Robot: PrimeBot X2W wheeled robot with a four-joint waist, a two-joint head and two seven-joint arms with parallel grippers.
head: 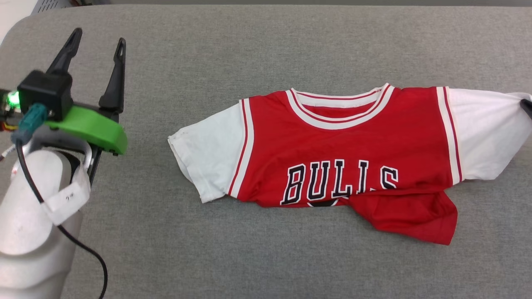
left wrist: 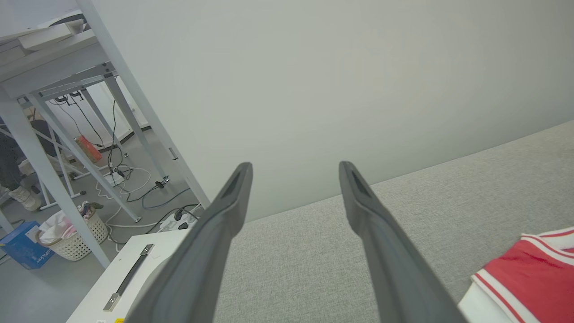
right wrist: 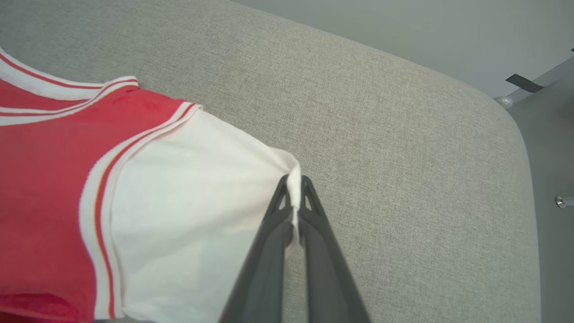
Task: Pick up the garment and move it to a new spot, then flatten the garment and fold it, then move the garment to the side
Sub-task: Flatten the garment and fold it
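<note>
garment (head: 345,141): soft red jersey knit, white short sleeves, ribbed striped collar, lower hem rumpled, lying on coarse grey woven surface (head: 249,50) | right gripper (right wrist: 293,179): slim tapered dark fingers pinched together on garment's sleeve edge, cloth puckered between the tips | left gripper (head: 99,36): fingers spread wide, empty, garment well apart beside them

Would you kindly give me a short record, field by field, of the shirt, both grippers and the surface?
surface: grey cloth-covered table
shirt: front up, collar away from the robot, lower part bunched
left gripper: open, off to the robot's left, not touching the shirt
right gripper: shut on the edge of the white sleeve
</note>
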